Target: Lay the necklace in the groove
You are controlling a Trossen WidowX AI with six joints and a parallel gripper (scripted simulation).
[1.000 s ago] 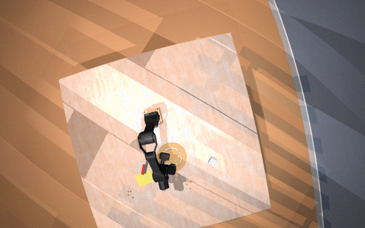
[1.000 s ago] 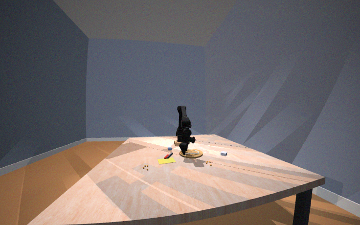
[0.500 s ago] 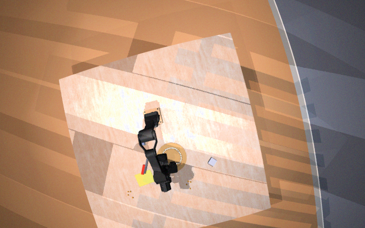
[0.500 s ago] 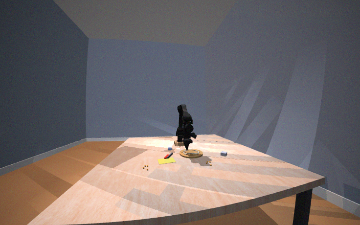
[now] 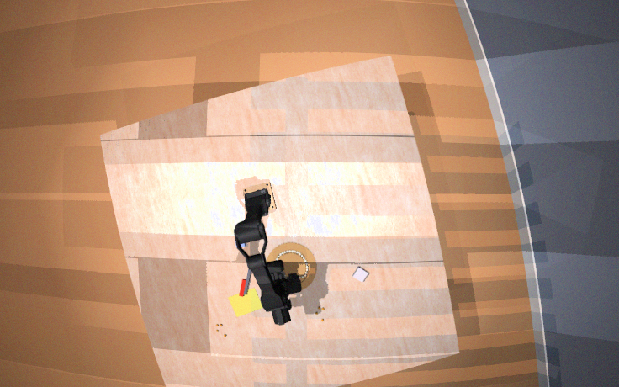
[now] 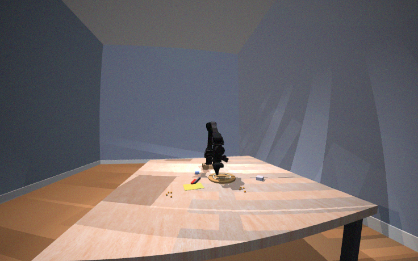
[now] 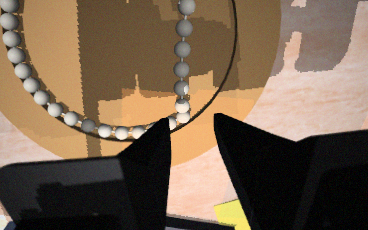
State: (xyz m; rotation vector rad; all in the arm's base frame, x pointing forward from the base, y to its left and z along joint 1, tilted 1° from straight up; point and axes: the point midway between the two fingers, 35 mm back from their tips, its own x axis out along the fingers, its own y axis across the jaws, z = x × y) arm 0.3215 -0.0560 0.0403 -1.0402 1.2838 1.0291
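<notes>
The round wooden bead board (image 5: 311, 259) (image 6: 222, 179) (image 7: 260, 30) lies flat on the table. The pearl necklace (image 5: 292, 251) (image 7: 121, 133) lies on it. In the wrist view its left and lower beads follow the groove. Its right stretch runs nearly straight, inside the dark groove line and away from it, with a sharp bend at the lower right. My gripper (image 6: 217, 174) (image 7: 191, 123) is partly open over the board's lower edge, its fingertips apart. The left fingertip covers a few beads beside the bend; the bend shows just beyond the gap. The arm hides part of the board in the top view.
A yellow sheet (image 5: 245, 304) (image 6: 193, 186) (image 7: 230, 215) and a red and dark pen-like object (image 5: 243, 287) (image 6: 193, 181) lie left of the board. A small blue block (image 6: 196, 172) is behind them. A pale block (image 5: 361, 273) (image 6: 259, 177) is to the right. Tiny orange balls lie in two groups.
</notes>
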